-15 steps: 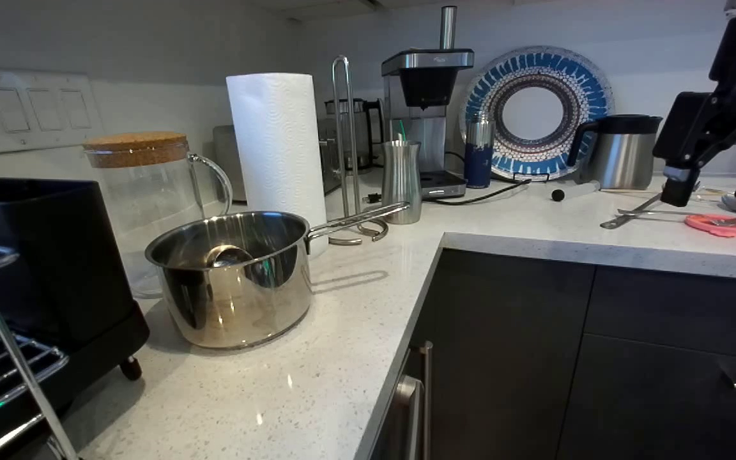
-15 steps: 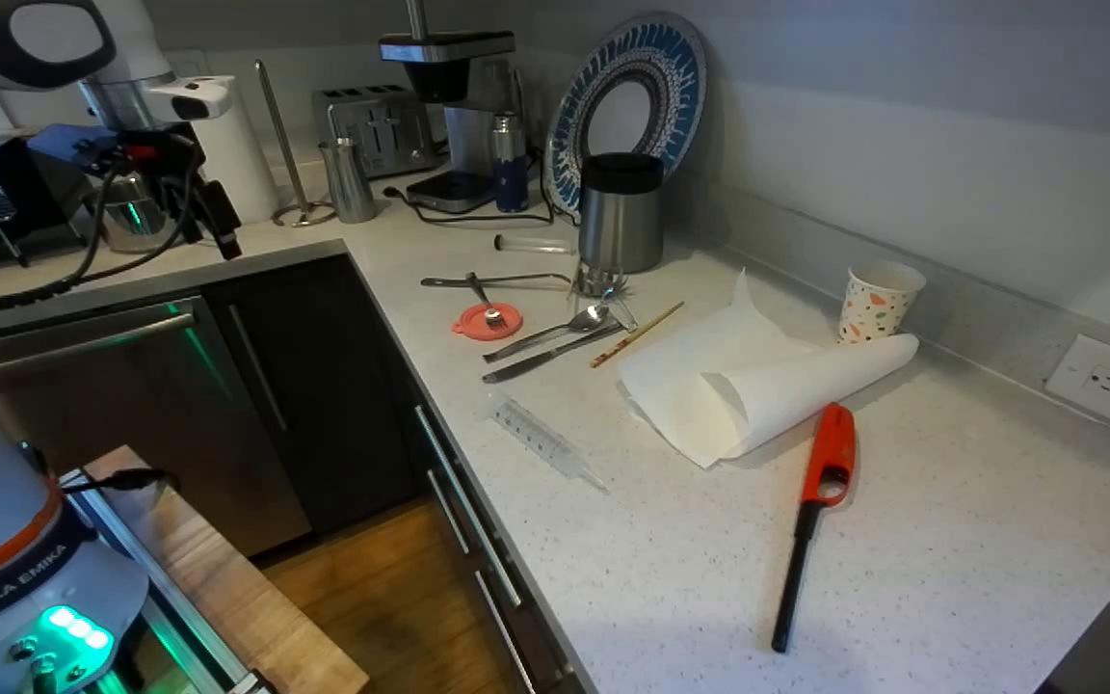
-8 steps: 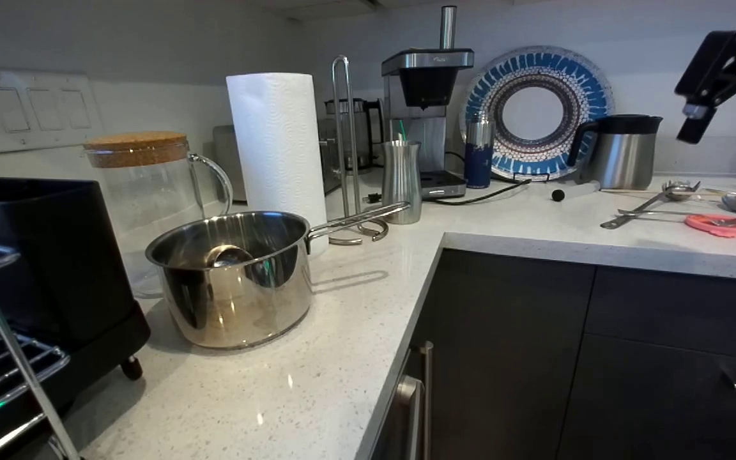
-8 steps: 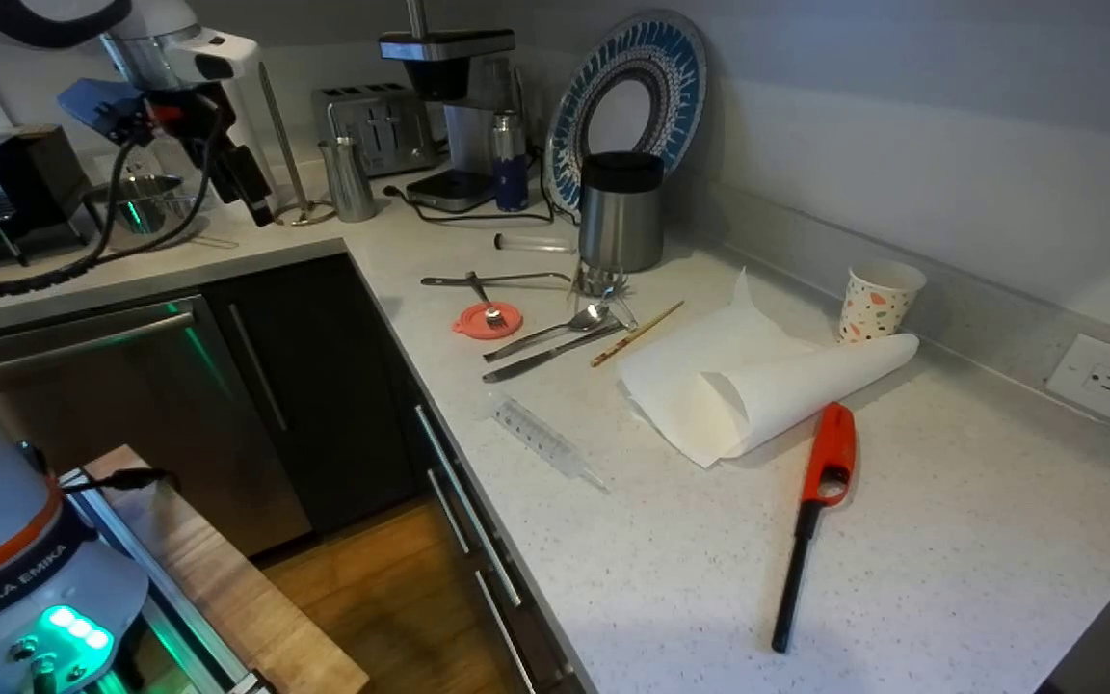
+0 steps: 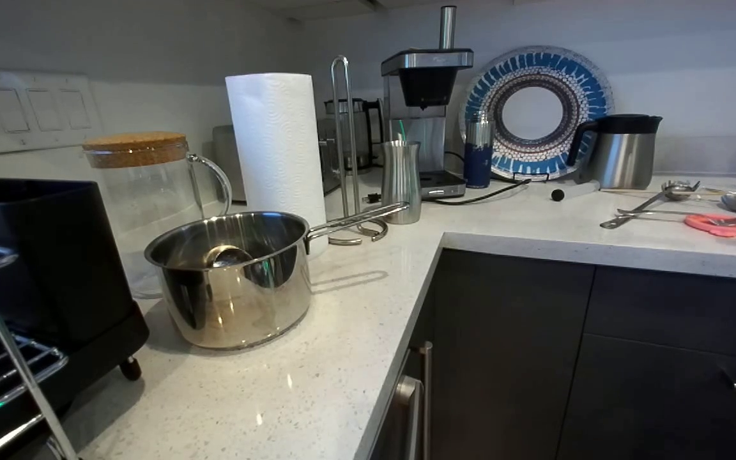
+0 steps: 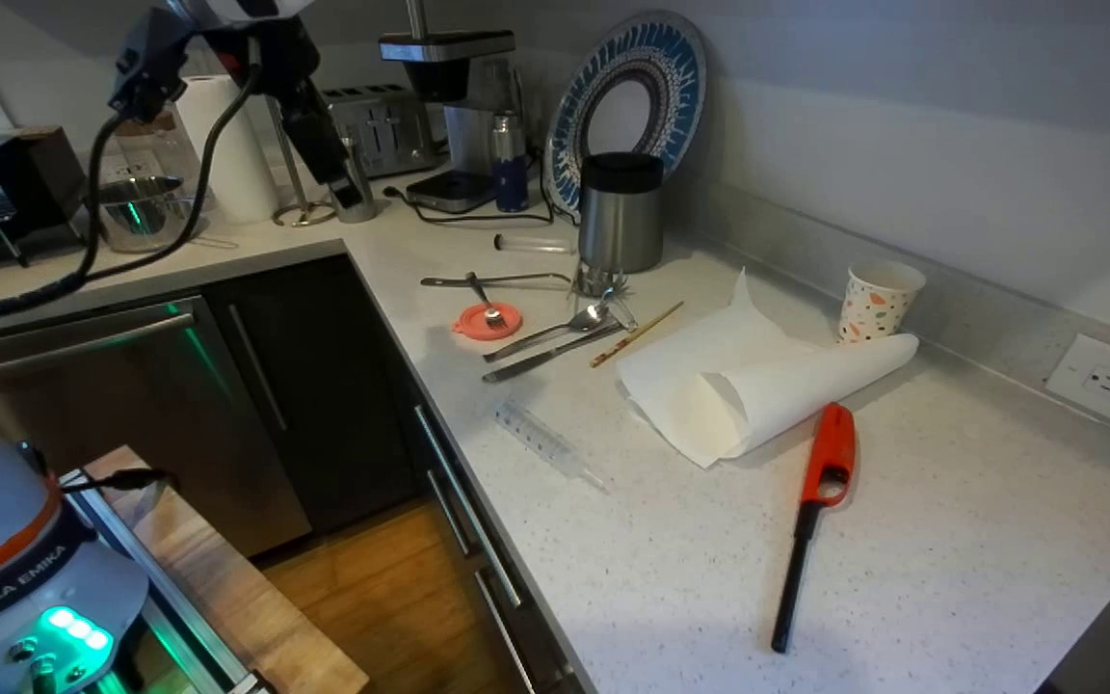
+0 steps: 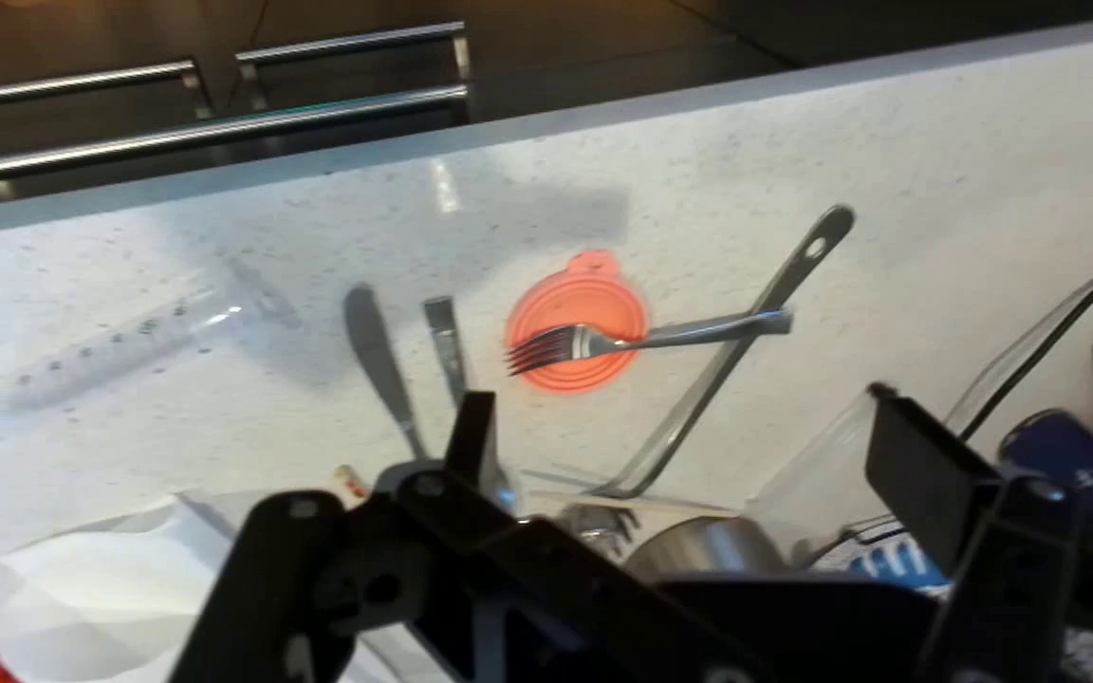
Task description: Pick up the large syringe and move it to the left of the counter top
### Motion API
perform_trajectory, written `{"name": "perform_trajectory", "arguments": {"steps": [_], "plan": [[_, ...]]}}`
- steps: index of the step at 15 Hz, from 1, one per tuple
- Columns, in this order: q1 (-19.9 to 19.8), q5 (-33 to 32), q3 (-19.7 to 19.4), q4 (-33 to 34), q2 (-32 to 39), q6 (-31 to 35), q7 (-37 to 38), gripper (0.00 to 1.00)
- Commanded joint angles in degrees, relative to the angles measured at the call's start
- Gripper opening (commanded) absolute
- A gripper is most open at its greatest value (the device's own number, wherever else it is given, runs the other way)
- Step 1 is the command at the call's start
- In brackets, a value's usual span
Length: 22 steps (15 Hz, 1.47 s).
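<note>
Since the earlier frame, your arm [image 6: 256,58] had swung past the paper roll [image 6: 242,169] in an exterior view. Clear syringe [image 6: 545,441], presumably the large one, lay near the front edge of the desk [image 6: 690,569], well apart from the jaws. You likely needed to square them across its barrel, descend vertically, squeeze lightly. Pose: arm raised, jaws slanting down, spread wide, gripping nothing.
</note>
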Motion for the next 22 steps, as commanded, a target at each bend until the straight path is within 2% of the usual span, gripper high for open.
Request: {"name": "perform_trajectory", "arguments": {"steps": [1,3,4,6,10,13,17,22], "plan": [[-6.98,-2.89,-0.83,-2.0,2.41,3.11,4.31,1.0],[-11.01,-5.51,-0.44,-4.15,4.02,7.05,6.93,1.0],[-7.95,-3.38,-1.4,-1.96,2.24,3.56,3.69,1.0],[-10.09,-4.49,-1.42,-3.42,3.5,5.75,4.82,1.0],[-10.35,-4.56,-1.09,-3.54,4.15,6.22,5.49,1.0],[-12.37,-3.25,0.76,-0.83,8.74,7.44,14.74,1.0],[-14.54,-3.31,1.05,1.78,13.71,7.87,24.17,1.0],[-15.74,-3.5,-0.37,3.94,18.72,11.15,33.74,1.0]]}}
